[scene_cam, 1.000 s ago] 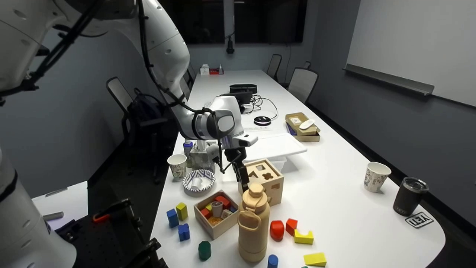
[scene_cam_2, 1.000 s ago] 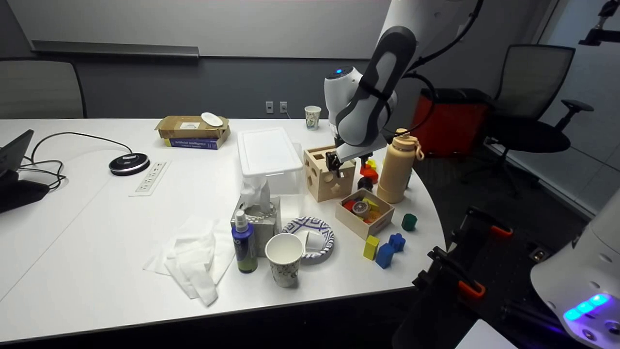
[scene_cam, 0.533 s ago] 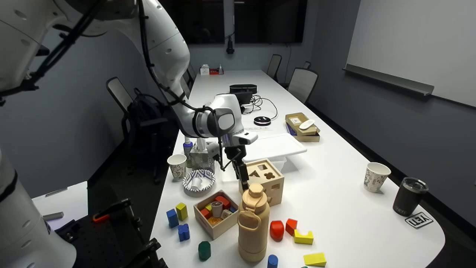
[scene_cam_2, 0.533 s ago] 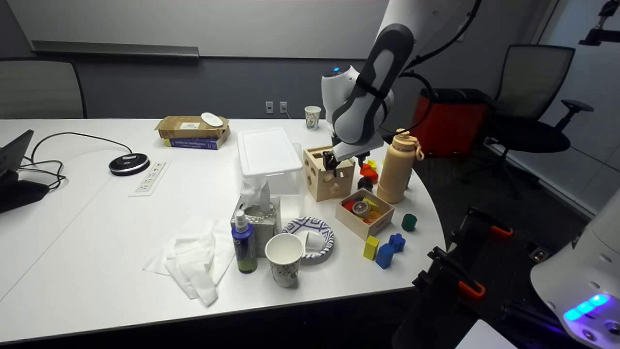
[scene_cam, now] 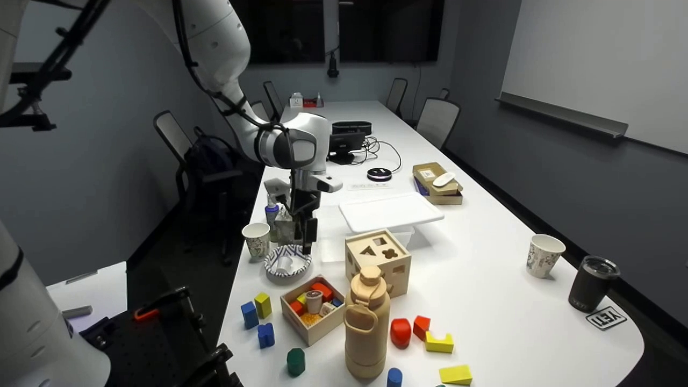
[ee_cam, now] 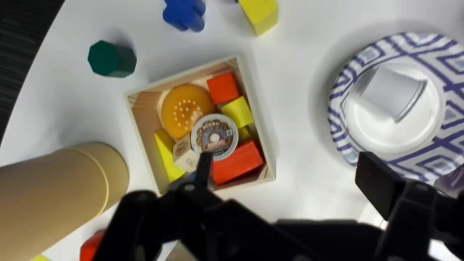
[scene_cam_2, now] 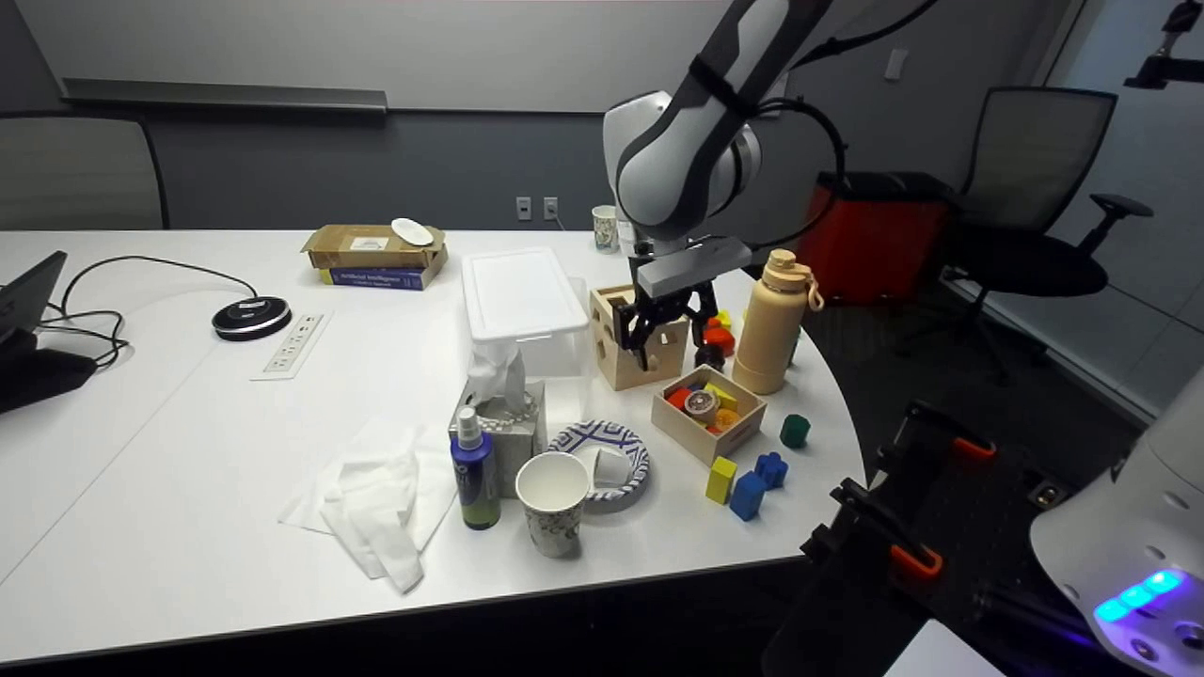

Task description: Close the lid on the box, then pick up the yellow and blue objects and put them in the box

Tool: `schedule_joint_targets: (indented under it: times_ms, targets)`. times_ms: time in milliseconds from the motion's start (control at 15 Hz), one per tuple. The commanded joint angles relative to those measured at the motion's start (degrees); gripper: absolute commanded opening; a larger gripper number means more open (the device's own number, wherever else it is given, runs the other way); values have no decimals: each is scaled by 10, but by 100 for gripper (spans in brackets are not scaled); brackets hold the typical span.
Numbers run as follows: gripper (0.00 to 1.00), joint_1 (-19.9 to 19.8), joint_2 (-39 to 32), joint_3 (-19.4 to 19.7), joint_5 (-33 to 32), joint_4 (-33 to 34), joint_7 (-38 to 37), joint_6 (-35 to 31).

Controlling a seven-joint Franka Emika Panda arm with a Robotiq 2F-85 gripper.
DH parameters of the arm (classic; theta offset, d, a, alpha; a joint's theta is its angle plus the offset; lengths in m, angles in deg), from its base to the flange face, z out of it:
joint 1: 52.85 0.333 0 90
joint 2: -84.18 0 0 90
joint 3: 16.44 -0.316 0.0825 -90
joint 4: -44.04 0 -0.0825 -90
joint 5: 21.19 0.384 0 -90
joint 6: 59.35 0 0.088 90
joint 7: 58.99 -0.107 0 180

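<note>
The fingers (ee_cam: 377, 183) hang wide apart here, pointing down, with nothing in their hold: a stance, I'd judge, for dropping either side of a block. Just past one tip in the wrist view, it's the wooden tray (ee_cam: 247, 90), low walls keeping red blocks (ee_cam: 237, 163) and yellow pieces (ee_cam: 167, 156) together, a coffee pod (ee_cam: 214, 137) among them. Past the opposite tip, the patterned plate (ee_cam: 409, 45) with a small white cup (ee_cam: 393, 94) on its side; that raised rim should stop it rolling off.

Further out, the wooden box (scene_cam: 396, 284), and the lid (scene_cam: 378, 258) lies across its top, holes facing up! Step one looks done, those holes presumably the way in. Beyond the tray, a yellow block (scene_cam_2: 720, 480), a blue block (scene_cam_2: 747, 496) and a blue clover-shaped block (scene_cam_2: 771, 470) bunch on the desk (scene_cam_2: 649, 541), sides free for gripping, though so close that one could nudge another. That near trio looks the likelier first pick to me. The tan bottle (scene_cam: 367, 330) stands upright near the tray, one to steer round. And out past it: a yellow arch (scene_cam: 439, 346), a yellow wedge (scene_cam: 456, 374), a blue cylinder (scene_cam: 394, 378), all loose on the desk, all waiting outside the box!
</note>
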Motion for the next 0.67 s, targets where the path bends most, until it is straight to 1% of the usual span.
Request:
schedule_joint_targets:
  times_ms: [0, 200, 333, 600]
  targets:
    - [100, -22, 24, -28, 16, -45, 36, 20]
    - [100, -32, 15, -42, 19, -73, 62, 5]
    - [100, -36, 16, -52, 25, -93, 78, 12]
    - [100, -29, 14, -53, 18, -131, 71, 0]
